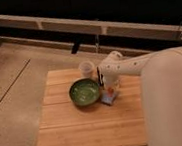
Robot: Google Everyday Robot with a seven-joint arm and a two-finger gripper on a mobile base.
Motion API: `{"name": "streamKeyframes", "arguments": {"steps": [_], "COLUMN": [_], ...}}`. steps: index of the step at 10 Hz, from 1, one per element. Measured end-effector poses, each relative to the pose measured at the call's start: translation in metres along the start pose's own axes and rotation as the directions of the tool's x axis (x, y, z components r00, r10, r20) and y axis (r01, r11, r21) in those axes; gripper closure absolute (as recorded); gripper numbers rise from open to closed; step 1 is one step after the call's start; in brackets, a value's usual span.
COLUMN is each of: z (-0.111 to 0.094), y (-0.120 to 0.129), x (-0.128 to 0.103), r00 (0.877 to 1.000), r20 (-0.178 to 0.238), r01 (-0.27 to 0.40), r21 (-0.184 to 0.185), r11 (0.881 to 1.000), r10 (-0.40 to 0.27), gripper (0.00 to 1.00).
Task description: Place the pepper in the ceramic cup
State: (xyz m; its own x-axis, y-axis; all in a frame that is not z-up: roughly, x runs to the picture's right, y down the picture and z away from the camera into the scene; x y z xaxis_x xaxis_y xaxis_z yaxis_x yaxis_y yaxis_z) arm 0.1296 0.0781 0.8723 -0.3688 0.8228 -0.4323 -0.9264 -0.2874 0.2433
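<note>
In the camera view, the gripper point(104, 84) hangs downward at the end of the pale arm, which reaches in from the right over the wooden table point(72, 130). It is just beside the right rim of the green bowl point(84, 92). The pepper point(110, 90) shows as a small orange spot directly under the gripper, on or just above the blue block point(109, 99). I cannot tell whether the gripper already grips the pepper or only hovers at it, and the pepper's long axis is too unclear to name. The ceramic cup point(86, 68) stands upright behind the bowl, to the back and left of the gripper and near it. I judge the carry must go that way, passing the bowl's far rim.
</note>
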Motion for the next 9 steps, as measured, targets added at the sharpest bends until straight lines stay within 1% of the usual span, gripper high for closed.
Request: {"name": "streamKeyframes", "arguments": {"steps": [2,3,4,5,6,7,8,9], "z": [-0.018,-0.024,-0.026,-0.028,-0.029,-0.031,-0.032,-0.037], "y": [-0.009,-0.003,0.005,0.02,0.044,0.064,0.082,0.105], "x": [-0.027,-0.043,-0.053,-0.064,-0.074,-0.08,-0.082,-0.085], "r00": [0.998,0.996,0.995,0.992,0.986,0.979,0.969,0.95], "r20": [0.057,0.084,0.098,0.115,0.133,0.145,0.153,0.171], "r01": [-0.01,0.002,0.021,0.051,0.1,0.145,0.195,0.26], "r21": [0.027,0.029,0.028,0.025,0.02,0.016,0.02,0.027], "r11": [1.0,1.0,0.999,0.998,0.995,0.989,0.981,0.965], "r10": [0.008,-0.005,-0.023,-0.053,-0.102,-0.146,-0.195,-0.261], "gripper": [1.0,1.0,1.0,1.0,1.0,1.0,1.0,1.0]}}
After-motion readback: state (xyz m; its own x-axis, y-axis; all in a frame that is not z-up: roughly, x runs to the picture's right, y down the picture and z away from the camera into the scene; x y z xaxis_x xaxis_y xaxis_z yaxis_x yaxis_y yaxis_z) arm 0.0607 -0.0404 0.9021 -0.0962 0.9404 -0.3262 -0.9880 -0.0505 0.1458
